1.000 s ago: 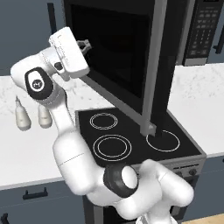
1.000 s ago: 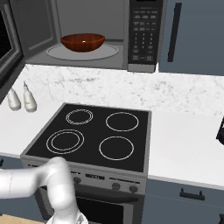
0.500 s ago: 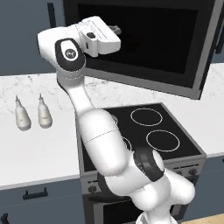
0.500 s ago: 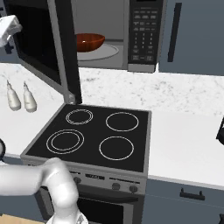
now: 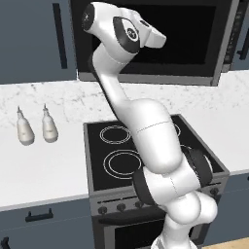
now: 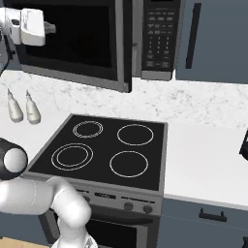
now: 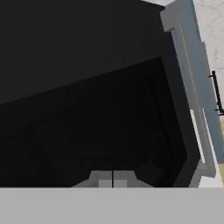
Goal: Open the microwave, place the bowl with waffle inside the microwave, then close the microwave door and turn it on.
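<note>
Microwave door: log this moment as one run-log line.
stage: closing | dark glass microwave door: nearly shut, right edge ajar | gripper: shut, empty, against door glass | black keypad panel: untouched

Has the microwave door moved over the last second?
Yes. The microwave door has swung toward the keypad panel, from wide open to almost shut, now covering the cavity.

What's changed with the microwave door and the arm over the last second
The microwave door has swung from wide open to nearly closed, hiding the interior. The end effector, fingers together and holding nothing, followed it across and now sits against the dark glass. The two shakers and the stove stayed put.
</note>
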